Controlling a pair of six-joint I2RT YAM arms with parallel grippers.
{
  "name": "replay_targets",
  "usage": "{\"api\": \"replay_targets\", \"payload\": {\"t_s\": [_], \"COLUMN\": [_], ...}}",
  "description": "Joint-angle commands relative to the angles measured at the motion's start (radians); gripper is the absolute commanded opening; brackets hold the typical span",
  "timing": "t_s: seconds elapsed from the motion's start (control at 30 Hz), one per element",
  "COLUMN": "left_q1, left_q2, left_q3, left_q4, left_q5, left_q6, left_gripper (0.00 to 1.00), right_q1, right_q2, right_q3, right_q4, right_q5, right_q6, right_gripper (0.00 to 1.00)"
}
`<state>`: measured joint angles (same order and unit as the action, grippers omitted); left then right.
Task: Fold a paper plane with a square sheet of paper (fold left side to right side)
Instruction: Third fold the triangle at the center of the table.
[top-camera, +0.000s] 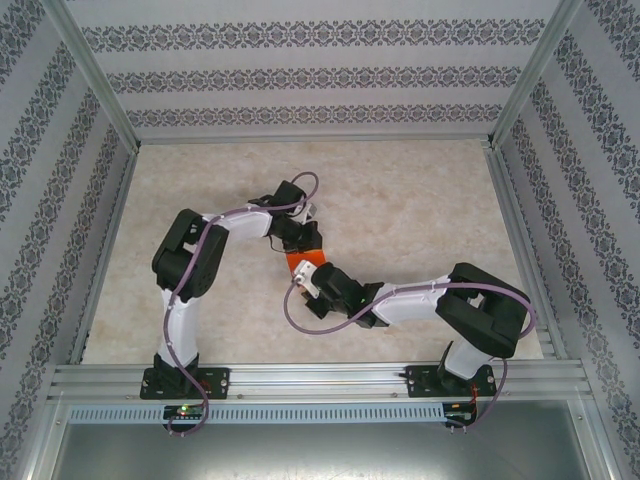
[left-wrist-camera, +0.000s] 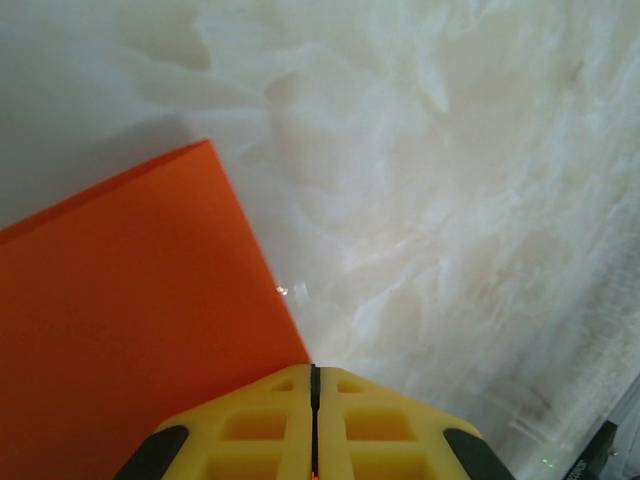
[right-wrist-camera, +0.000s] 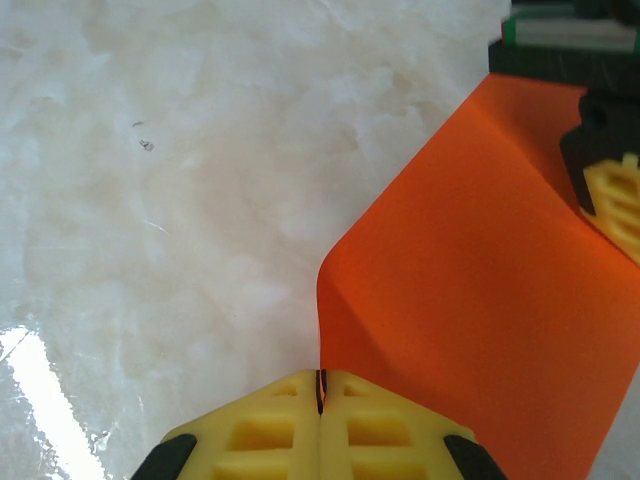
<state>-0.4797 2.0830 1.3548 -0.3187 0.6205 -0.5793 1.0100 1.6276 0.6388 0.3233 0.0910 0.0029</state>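
Note:
The square sheet of paper (top-camera: 303, 262) is bright orange and lies mid-table, mostly covered by both wrists. In the left wrist view the sheet (left-wrist-camera: 130, 300) lies flat, its edge running into my left gripper (left-wrist-camera: 313, 368), whose yellow jaws are closing on it. In the right wrist view the sheet (right-wrist-camera: 470, 300) curls up from the table into my right gripper (right-wrist-camera: 322, 375), shut on its near edge. The left gripper's fingers (right-wrist-camera: 612, 195) sit at the sheet's far side. From above, the left gripper (top-camera: 298, 245) and right gripper (top-camera: 305, 280) face each other across the paper. A paper plane is out of view.
The marble-patterned table (top-camera: 420, 200) is bounded by aluminium rails (top-camera: 320, 378) in front and patterned walls at the back and sides. Purple cables (top-camera: 300, 315) loop off both arms close to the paper.

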Motion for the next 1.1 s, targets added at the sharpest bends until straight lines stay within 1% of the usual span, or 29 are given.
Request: {"api": "replay_targets", "payload": {"t_s": [0.0,0.13,0.3,0.43,0.63,1.07], "left_q1": [-0.014,-0.018,-0.026,-0.028,-0.037,-0.04], "left_q2": [0.034,0.061,0.068,0.078,0.081,0.084], "left_q3": [0.043,0.034,0.018,0.021,0.024,0.029], "left_q4": [-0.056,-0.057,-0.056,-0.057,-0.059,-0.057], "left_q5": [-0.021,-0.025,-0.028,-0.028,-0.026,-0.025], "left_q6": [0.038,0.04,0.042,0.045,0.045,0.041], "left_gripper": [0.09,0.08,0.07,0.06,0.05,0.05], "right_q1": [-0.025,-0.065,-0.167,-0.255,-0.335,-0.392], "right_q2": [-0.025,-0.042,-0.05,-0.026,0.029,0.087], "right_q3": [-0.023,-0.04,-0.048,-0.051,-0.03,0.018], "right_q4": [0.037,0.049,0.044,0.063,0.072,0.053], "right_q5": [-0.082,-0.137,-0.253,-0.366,-0.446,-0.473], "right_q6": [0.058,0.104,0.191,0.253,0.305,0.298], "right_gripper": [0.0,0.0,0.0,0.0,0.0,0.0]}}
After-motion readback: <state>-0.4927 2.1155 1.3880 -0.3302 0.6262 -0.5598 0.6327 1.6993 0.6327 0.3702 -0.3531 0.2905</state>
